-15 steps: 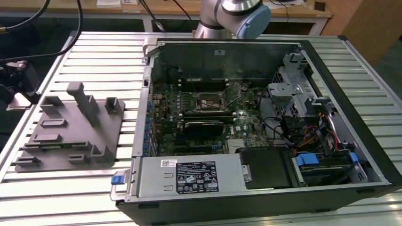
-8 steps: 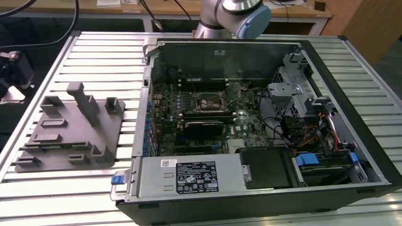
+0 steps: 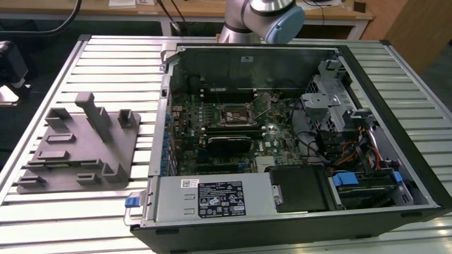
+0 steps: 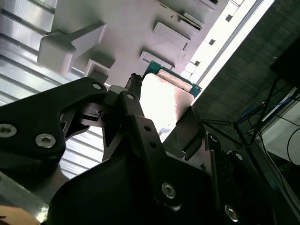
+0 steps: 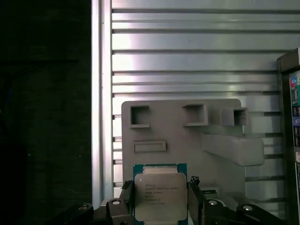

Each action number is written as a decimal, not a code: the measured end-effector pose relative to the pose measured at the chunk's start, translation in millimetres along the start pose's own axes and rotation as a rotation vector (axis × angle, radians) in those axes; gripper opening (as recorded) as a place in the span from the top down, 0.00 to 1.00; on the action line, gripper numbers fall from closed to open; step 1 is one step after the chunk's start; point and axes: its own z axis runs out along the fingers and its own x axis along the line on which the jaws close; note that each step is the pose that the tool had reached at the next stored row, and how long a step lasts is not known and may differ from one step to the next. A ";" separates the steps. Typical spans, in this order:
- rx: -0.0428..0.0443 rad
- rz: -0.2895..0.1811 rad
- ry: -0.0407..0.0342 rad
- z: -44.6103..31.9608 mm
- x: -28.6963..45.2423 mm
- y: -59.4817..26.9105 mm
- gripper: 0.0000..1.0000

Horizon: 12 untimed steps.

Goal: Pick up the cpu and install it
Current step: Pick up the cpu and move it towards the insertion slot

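My pincer (image 5: 160, 202) clamps the cpu (image 5: 159, 187) above the grey tray (image 5: 178, 129); the computer case (image 3: 254, 66), centre of the exterior view, awaits it.

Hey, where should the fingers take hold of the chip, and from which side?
By two opposite edges of the chip, coming from straight over its metal top. It is flat, thin and square, so only the rim offers parallel faces. The fingers sit that way now, one at each side, the gripper shut on it.

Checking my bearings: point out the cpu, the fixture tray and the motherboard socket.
cpu (image 5: 161, 197): first wrist view, metal top plate.
fixture tray (image 5: 183, 140): first wrist view, bare grey face.
motherboard socket (image 3: 232, 113): exterior view, its middle.
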 end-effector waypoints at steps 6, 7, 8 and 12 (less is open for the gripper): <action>-0.0002 0.000 -0.0059 -29.0 -1.3 2.0 0.45; -0.0003 0.000 -0.0064 -31.7 -1.4 2.2 0.45; -0.0002 0.000 -0.0068 -34.2 -1.5 2.4 0.45; -0.0004 -0.001 -0.0080 -40.1 -1.7 2.7 0.45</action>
